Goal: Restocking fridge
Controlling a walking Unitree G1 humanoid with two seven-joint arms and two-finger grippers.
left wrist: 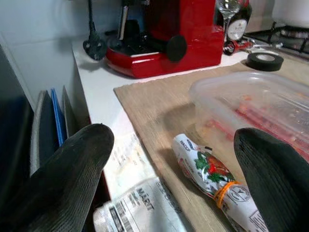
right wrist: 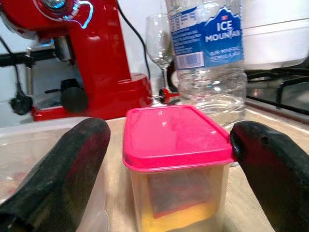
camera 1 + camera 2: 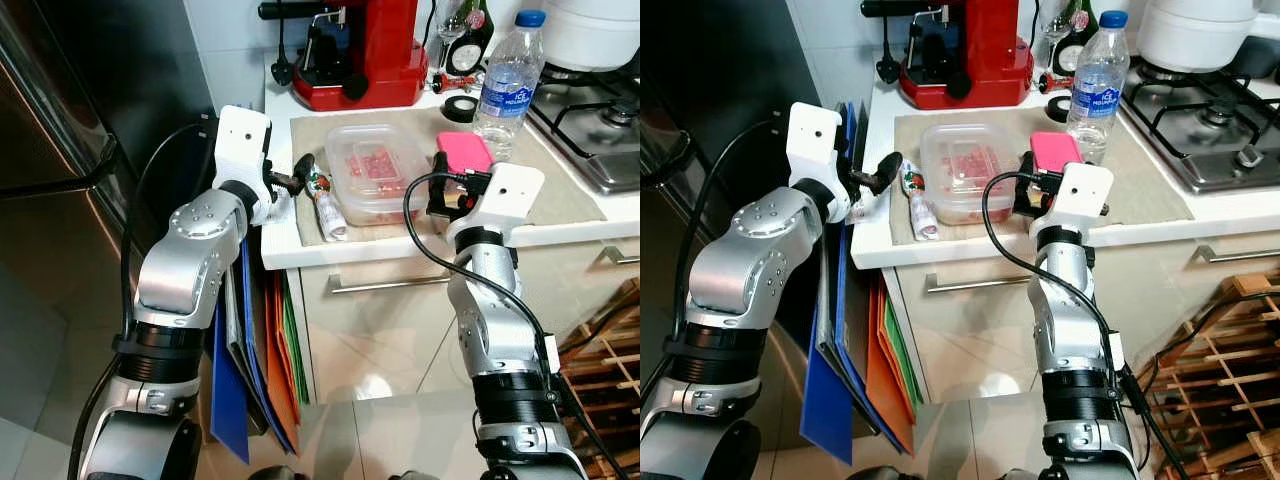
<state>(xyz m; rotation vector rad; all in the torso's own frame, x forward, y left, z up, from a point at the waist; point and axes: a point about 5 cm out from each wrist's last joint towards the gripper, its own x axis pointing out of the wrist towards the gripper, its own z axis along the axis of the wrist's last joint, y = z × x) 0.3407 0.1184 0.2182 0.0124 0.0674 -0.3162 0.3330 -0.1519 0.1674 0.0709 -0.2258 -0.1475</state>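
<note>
Left pincer (image 1: 169, 179), fingers spread, hovers by the rolled packet (image 1: 217, 181) at the worktop (image 3: 560, 200) edge. Right pincer (image 2: 169, 169), also spread, straddles the pink-lidded container (image 2: 176, 164) without gripping, beside a clear food box (image 3: 375, 170) and water bottle (image 3: 508, 85).

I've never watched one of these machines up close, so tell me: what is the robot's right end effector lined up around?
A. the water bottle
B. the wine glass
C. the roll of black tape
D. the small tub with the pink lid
D: in the right wrist view the right end effector has its two black fingers spread open on either side of the pink-lidded tub, with the water bottle standing behind it.
</note>
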